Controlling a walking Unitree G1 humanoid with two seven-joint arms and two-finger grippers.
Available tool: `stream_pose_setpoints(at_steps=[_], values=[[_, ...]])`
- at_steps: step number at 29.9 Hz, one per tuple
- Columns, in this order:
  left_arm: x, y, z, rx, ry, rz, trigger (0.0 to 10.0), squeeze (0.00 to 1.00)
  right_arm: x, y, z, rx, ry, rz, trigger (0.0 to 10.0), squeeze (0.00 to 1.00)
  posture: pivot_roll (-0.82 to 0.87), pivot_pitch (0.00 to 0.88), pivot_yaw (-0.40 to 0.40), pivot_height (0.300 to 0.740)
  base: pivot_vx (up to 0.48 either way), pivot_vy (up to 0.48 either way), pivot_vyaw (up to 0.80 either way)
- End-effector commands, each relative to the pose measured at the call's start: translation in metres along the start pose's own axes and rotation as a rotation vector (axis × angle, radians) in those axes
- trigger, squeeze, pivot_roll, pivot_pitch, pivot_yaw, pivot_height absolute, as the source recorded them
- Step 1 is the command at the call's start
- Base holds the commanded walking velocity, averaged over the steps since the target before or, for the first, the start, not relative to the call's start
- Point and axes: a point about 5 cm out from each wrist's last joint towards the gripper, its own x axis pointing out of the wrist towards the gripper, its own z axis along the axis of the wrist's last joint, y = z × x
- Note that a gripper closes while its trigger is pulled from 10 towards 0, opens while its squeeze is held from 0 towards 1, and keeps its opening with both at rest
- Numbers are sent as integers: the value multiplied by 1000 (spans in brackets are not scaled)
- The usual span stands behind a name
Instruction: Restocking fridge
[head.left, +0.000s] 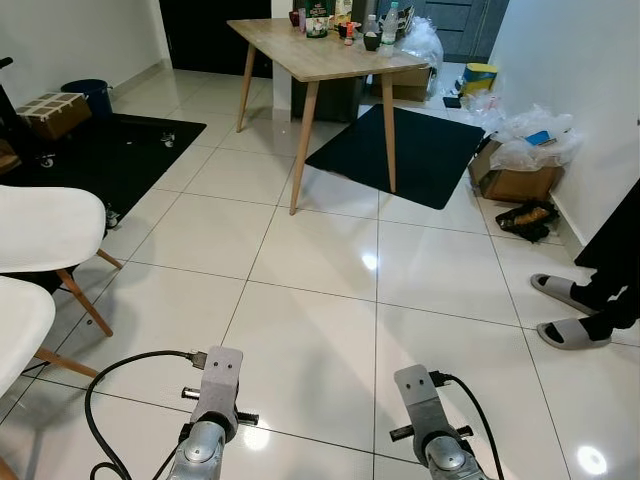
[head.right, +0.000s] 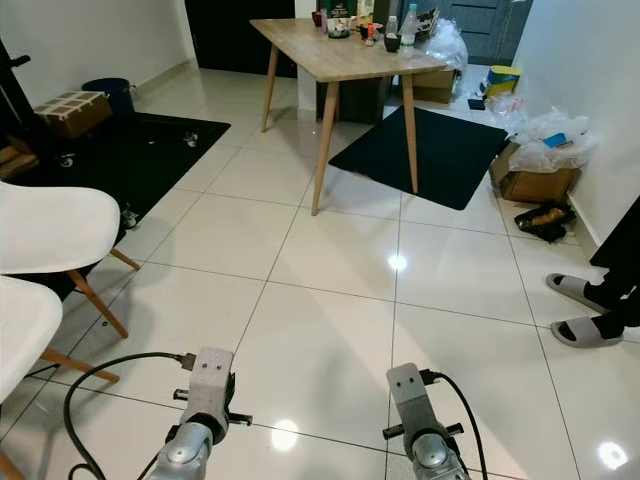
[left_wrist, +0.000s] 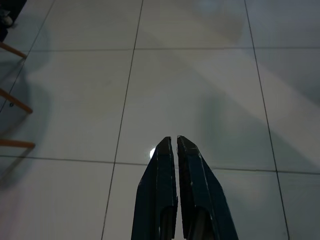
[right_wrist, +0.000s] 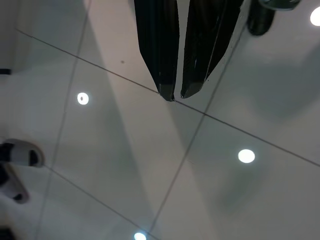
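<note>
- Left eye view: glossy white tile floor (head.left: 330, 300) ahead, both arms low at the bottom edge, nothing carried.
- Left gripper (left_wrist: 173, 142): seen in the left wrist view, fingers pressed together with only a hairline slit between the tips, empty, hanging over bare tile.
- Right gripper (right_wrist: 176, 95): seen in the right wrist view, fingers nearly together with a narrow gap at the tips, clenched on nothing, over a tile joint with ceiling-light reflections.
- Left arm (head.left: 205, 430) has a black cable (head.left: 120, 375) looping off it toward the floor; right arm (head.left: 435, 430) carries a shorter cable.
- Wooden table (head.left: 320, 60) stands across the room on splayed legs; bottles and jars (head.left: 345, 22) are grouped at its far end. These look like the stock items, well apart from both grippers. Cannot make out labels.
- Black mat (head.left: 400, 150) lies partly under the table's right side; a second dark mat (head.left: 110, 155) is on the robot's left.
- Two white chairs (head.left: 45, 230) with wooden legs sit near the left edge, close to the left arm.
- Cardboard box (head.left: 515, 180) with plastic bags (head.left: 535, 135) piled on it sits by the right wall.
- Person's feet in grey slippers (head.left: 570, 310) stand on the right, near the right arm but not touching it.
- Another box (head.left: 55, 110) and a dark bin (head.left: 88, 95) are at the far left.
</note>
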Motion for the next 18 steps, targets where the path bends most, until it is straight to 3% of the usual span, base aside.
stream_pose_setpoints(at_steps=[1, 4, 11, 18], values=[[-4, 9, -9, 52, 36, 27, 10000, 0, -1, -8, -9, 79, 51, -57, 10000, 0, -2, 0, -20, 740, 0, 0, 0], [-6, 11, -12, 63, 38, 45, 10000, 0, -1, -15, -12, 147, 76, -95, 10000, 0, -5, 0, -18, 740, 0, 0, 0], [-7, 23, -14, 14, 45, 142, 10000, 0, -2, -11, -14, 106, 73, -49, 10000, 0, -4, 0, -24, 740, 0, 0, 0], [-7, 24, -14, -15, 49, 152, 10000, 0, -3, -8, -16, 87, 85, -54, 10000, 0, 3, 0, -25, 740, 0, 0, 0]])
